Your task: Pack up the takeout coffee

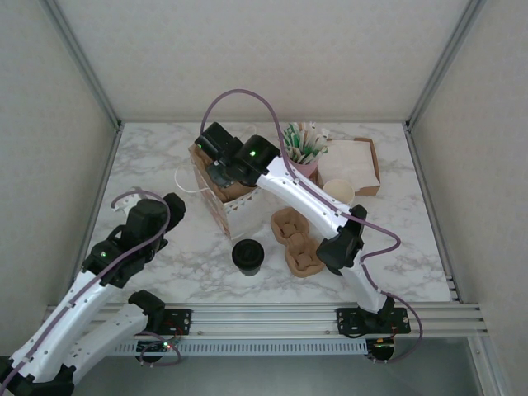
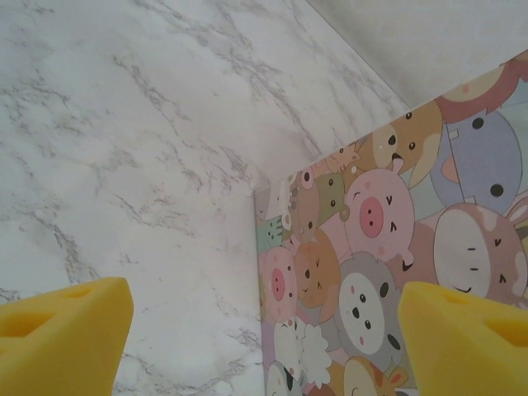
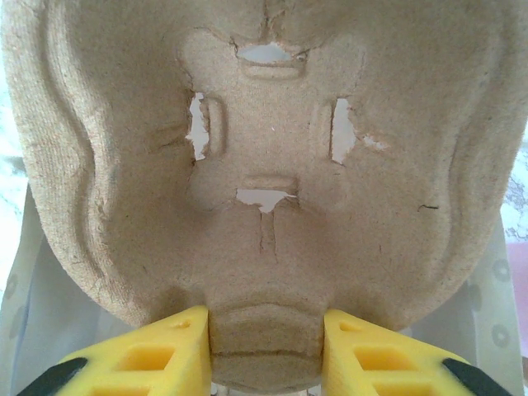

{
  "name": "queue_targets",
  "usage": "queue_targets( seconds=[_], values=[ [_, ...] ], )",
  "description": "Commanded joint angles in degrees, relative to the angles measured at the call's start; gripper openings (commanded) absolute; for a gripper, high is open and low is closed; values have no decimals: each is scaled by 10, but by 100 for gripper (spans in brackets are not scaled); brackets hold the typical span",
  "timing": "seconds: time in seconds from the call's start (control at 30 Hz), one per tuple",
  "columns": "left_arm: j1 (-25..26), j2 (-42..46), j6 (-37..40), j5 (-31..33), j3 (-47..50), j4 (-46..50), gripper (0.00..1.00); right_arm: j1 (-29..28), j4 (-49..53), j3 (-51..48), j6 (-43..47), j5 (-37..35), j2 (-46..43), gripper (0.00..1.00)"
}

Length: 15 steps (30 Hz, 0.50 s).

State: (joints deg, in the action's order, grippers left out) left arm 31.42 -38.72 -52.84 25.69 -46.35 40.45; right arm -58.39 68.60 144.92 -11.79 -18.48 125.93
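Black-lidded cup (image 1: 247, 256) near cartoon-animal bag (image 2: 371, 247)

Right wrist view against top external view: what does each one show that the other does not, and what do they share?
Right wrist: the slits and cut flaps in the brown moulded-pulp cup carrier, pinched between yellow fingers. Top external: the black paper cup with a black lid on the marble table, a second pulp carrier beside it, and the left hand. Shared: the right hand, over the paper bag in the top view.
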Motion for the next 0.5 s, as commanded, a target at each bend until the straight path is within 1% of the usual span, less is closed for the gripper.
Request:
queue_targets(
  seconds=[0.0, 0.47],
  values=[
    [2, 1, 5, 23, -21, 24, 84, -6, 23, 23, -13, -15, 19, 35],
    [2, -3, 5, 32, -47, 48, 84, 0, 47, 32, -24, 6, 40, 35]
  ],
)
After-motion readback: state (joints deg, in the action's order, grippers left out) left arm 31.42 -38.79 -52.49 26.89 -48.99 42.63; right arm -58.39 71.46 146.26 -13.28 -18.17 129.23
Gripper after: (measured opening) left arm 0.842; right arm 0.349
